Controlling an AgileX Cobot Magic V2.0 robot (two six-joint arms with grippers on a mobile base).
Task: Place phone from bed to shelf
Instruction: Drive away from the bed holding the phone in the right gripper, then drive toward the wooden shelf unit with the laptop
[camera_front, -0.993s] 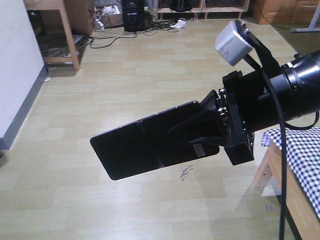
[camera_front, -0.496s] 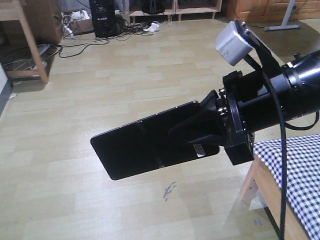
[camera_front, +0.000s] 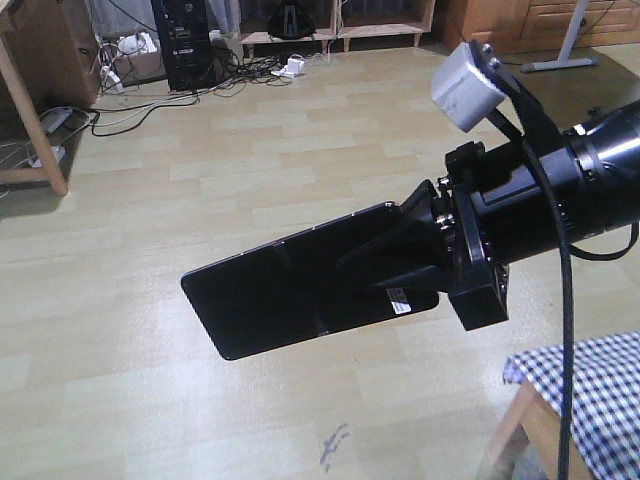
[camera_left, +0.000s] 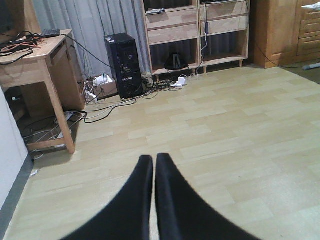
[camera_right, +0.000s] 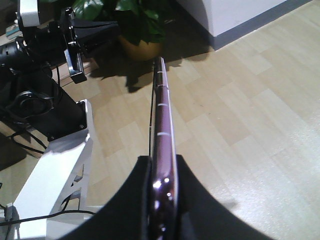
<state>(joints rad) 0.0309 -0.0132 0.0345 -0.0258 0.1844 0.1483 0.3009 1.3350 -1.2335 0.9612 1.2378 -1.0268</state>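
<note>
A pale wood-plank floor (camera_left: 240, 125) fills most of each view; at its far left edge stands a light brown wooden desk (camera_left: 35, 55); just right of it, before a grey pleated curtain (camera_left: 95, 20), a black computer tower (camera_left: 123, 65) stands upright; tangled black and white cables (camera_left: 107, 102) trail across the floor from tower to desk legs; a white power strip (camera_left: 178, 81) lies near the far edge; an orange-brown wooden cabinet (camera_left: 285, 30) fills the far right corner; a white wall with grey skirting (camera_left: 10, 175) borders the left edge; a small dark mark (camera_front: 333, 447) stains the planks; a green-leaved plant in a yellow-brown pot (camera_right: 141, 48) sits on the floor.
</note>
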